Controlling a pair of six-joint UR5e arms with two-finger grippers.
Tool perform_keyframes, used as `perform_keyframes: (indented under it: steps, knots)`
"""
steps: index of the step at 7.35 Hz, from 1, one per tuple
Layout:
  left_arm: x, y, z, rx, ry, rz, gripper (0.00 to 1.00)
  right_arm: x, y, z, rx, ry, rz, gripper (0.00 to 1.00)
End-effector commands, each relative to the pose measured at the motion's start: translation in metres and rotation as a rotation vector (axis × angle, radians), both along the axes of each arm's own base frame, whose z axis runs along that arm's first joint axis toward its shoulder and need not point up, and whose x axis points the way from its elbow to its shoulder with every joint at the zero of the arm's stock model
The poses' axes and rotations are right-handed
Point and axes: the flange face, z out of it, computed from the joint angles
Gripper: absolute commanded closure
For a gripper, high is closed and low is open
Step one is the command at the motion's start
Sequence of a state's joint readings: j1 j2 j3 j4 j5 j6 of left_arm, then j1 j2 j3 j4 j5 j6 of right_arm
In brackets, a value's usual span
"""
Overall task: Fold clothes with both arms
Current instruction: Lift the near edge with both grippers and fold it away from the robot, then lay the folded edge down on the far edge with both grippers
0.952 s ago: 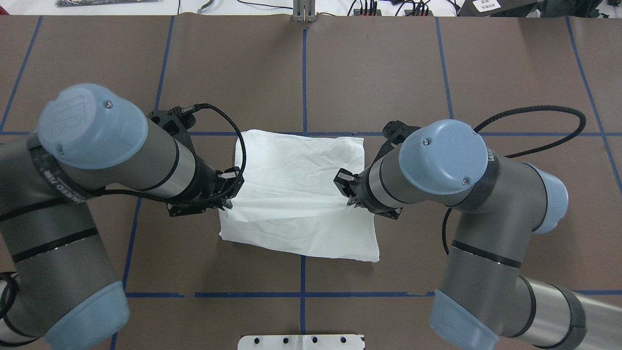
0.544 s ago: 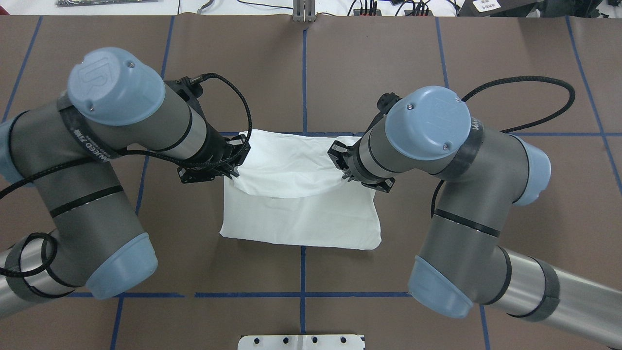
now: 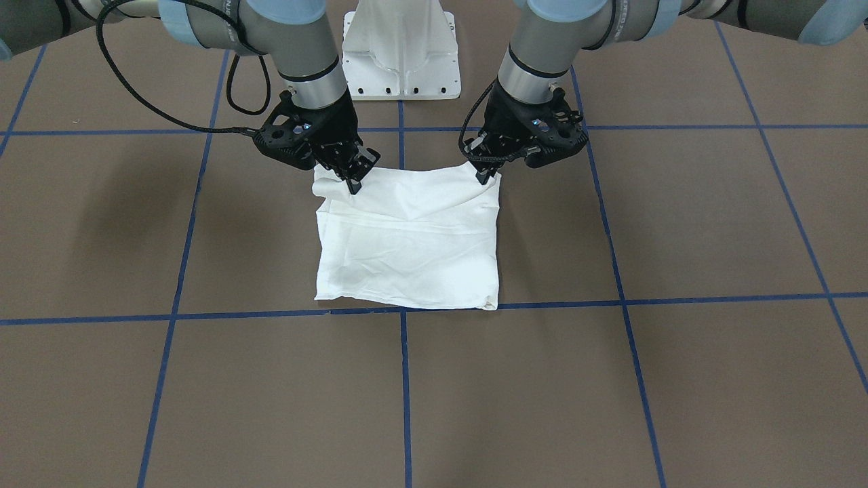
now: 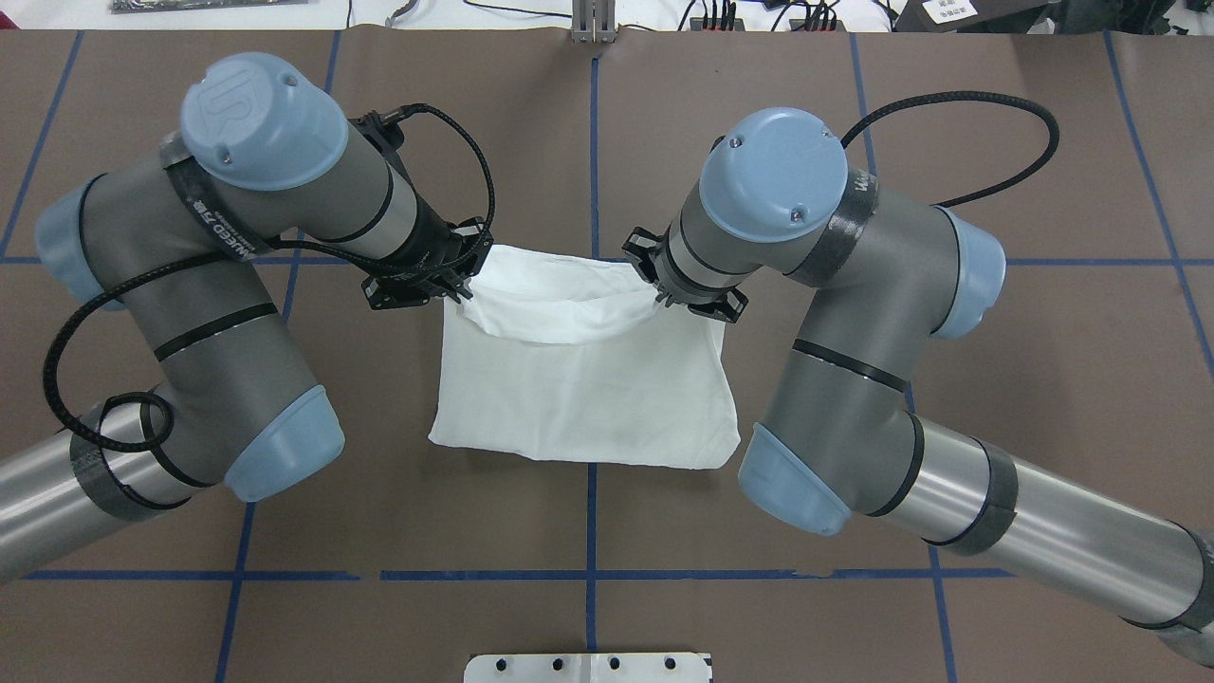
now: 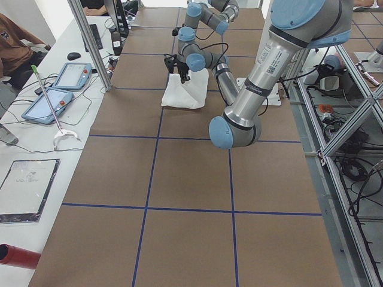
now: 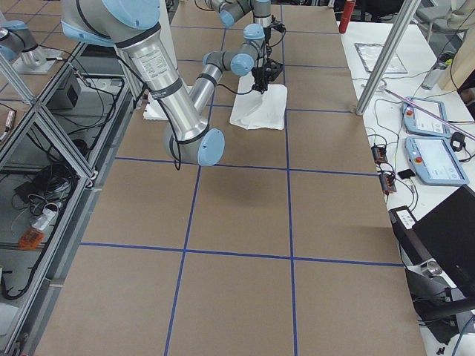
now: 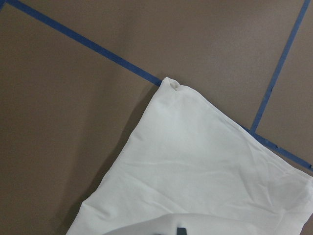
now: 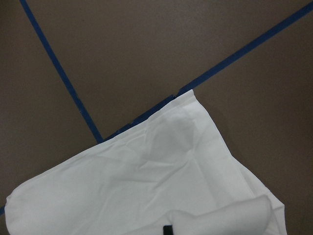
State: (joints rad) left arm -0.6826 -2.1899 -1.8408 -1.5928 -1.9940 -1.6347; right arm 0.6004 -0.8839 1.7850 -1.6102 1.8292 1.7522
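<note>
So the white shirt [image 4: 588, 408] is lying folded around the middle of the bench [image 4: 759, 617], well clear of every edge. The left arm [image 4: 285, 190] and right arm [image 4: 854, 237] each have their jaws clamped on a corner of its top layer. That layer is held up on the side facing the bench's far edge and sags between them.

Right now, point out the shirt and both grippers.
shirt [image 4: 588, 408]: overhead view, flat lower layer nearest the robot.
left gripper [image 3: 484, 176]: front-facing view, between fingertips pinching the lifted edge.
right gripper [image 3: 354, 184]: front-facing view, between fingertips on the lifted edge.
</note>
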Motion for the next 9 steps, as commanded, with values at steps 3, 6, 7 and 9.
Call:
perform_keyframes:
  steps: [3,6,7,9]
  knots:
    - [0.024,-0.022,0.026,0.007,0.019,-0.01,1.0,-0.045,-0.048,0.023,-0.005,0.002,-0.028,1.0]
    - [0.042,-0.037,0.051,0.013,0.03,-0.011,1.0,-0.046,-0.064,0.041,-0.032,0.019,-0.033,1.0]
    - [0.045,-0.041,0.058,0.011,0.028,-0.013,1.0,-0.047,-0.064,0.041,-0.033,0.021,-0.033,1.0]
    - [0.038,-0.049,0.06,0.015,0.024,-0.025,1.0,-0.048,-0.064,0.047,-0.039,0.028,-0.035,1.0]
